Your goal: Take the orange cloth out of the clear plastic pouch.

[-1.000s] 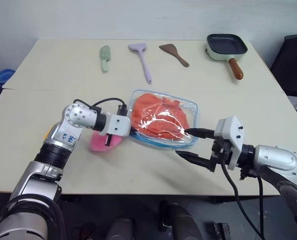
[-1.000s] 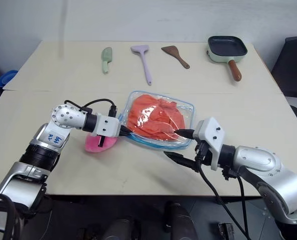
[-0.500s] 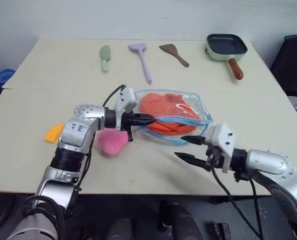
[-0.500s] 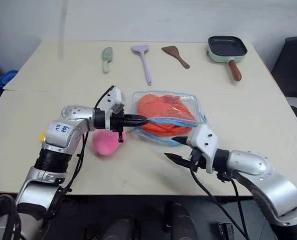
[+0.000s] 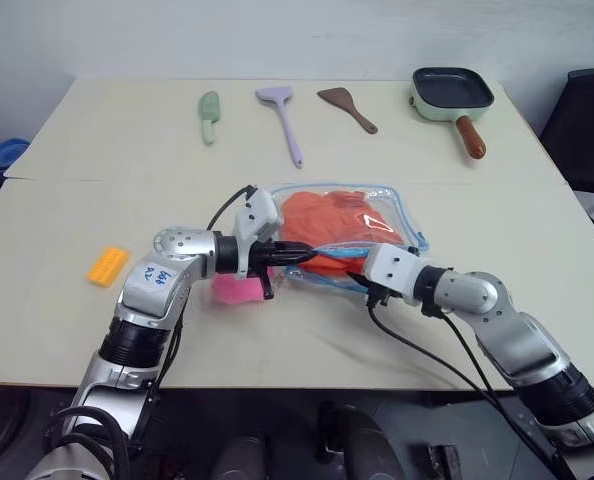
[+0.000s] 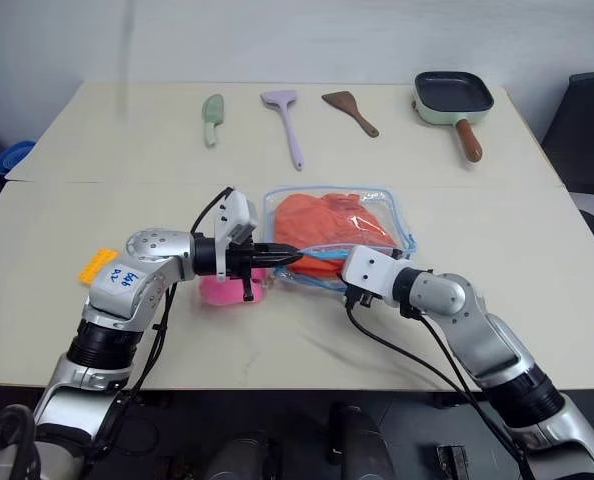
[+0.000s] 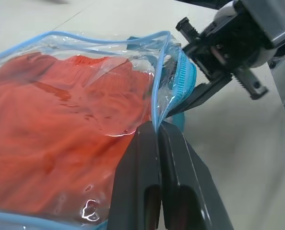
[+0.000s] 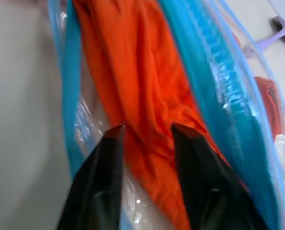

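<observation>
Left eye view: the clear plastic pouch lies near the middle of the table, its blue-trimmed open edge raised toward the near side. The orange cloth is inside it. The left gripper comes in from the left, its 2 fingers pressed together on the pouch's upper edge; the left wrist view shows the blue trim pinched between them. The right gripper reaches in from the right through the mouth, its 2 fingers parted, astride a fold of orange cloth without closing on it. A pink plush lies just beside the left gripper, under its wrist. A yellow-orange brick sits well apart toward the left edge. 3 utensils and a pan line the far edge, leaving open table between them and the pouch.
</observation>
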You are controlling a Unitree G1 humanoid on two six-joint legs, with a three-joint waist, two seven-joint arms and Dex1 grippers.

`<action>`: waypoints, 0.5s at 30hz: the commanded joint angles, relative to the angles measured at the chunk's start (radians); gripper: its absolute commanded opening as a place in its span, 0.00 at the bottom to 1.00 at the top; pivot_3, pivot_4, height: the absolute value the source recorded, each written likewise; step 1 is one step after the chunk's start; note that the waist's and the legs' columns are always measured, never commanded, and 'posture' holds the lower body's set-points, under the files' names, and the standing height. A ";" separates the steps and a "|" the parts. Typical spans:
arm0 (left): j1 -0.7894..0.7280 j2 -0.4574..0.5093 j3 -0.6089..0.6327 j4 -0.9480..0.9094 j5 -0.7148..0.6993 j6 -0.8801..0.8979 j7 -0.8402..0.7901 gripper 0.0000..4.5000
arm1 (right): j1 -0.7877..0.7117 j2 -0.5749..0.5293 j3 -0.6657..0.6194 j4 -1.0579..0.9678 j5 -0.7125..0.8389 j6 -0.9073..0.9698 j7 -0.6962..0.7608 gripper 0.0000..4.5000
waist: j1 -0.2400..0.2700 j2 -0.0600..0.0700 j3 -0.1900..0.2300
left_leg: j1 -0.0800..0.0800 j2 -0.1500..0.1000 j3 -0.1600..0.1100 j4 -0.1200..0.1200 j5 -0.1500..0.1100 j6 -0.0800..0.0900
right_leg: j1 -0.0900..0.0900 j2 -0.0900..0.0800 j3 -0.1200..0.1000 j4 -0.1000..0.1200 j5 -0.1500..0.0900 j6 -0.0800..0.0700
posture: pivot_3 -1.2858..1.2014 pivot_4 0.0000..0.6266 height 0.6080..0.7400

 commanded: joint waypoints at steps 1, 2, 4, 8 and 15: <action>-0.002 -0.004 -0.002 -0.059 -0.019 -0.014 0.008 0.00 | -0.030 0.020 0.015 0.049 -0.088 -0.109 -0.008 0.62 | -0.001 0.000 0.000 | 0.000 0.000 0.000 0.000 0.000 0.000 | 0.000 0.000 0.000 0.000 0.000 0.000 | 0.52 0.24 1.00; -0.001 -0.005 -0.005 -0.061 -0.019 -0.016 0.008 0.00 | -0.035 0.027 0.019 0.063 -0.099 -0.129 -0.001 0.62 | -0.001 0.000 0.000 | 0.000 0.000 0.000 0.000 0.000 0.000 | 0.000 0.000 0.000 0.000 0.000 0.000 | 0.52 0.24 1.00; -0.001 -0.005 -0.009 -0.062 -0.016 -0.021 0.009 0.00 | -0.040 0.036 0.021 0.081 -0.119 -0.163 0.011 0.62 | -0.002 0.000 0.000 | 0.000 0.000 0.000 0.000 0.000 0.000 | 0.000 0.000 0.000 0.000 0.000 0.000 | 0.52 0.24 1.00; -0.006 -0.005 -0.016 -0.059 -0.013 -0.031 0.011 0.00 | -0.044 0.046 0.020 0.108 -0.165 -0.213 0.024 0.62 | -0.003 0.000 0.000 | 0.000 0.000 0.000 0.000 0.000 -0.001 | 0.000 0.000 0.000 0.000 0.000 0.000 | 0.52 0.24 1.00; -0.018 -0.004 -0.021 -0.053 -0.014 -0.038 0.007 0.00 | -0.072 0.081 0.041 0.160 -0.245 -0.305 0.036 0.62 | -0.006 0.000 0.000 | 0.000 0.000 0.000 0.000 0.000 -0.001 | 0.000 0.000 0.000 0.000 0.000 0.000 | 0.52 0.24 1.00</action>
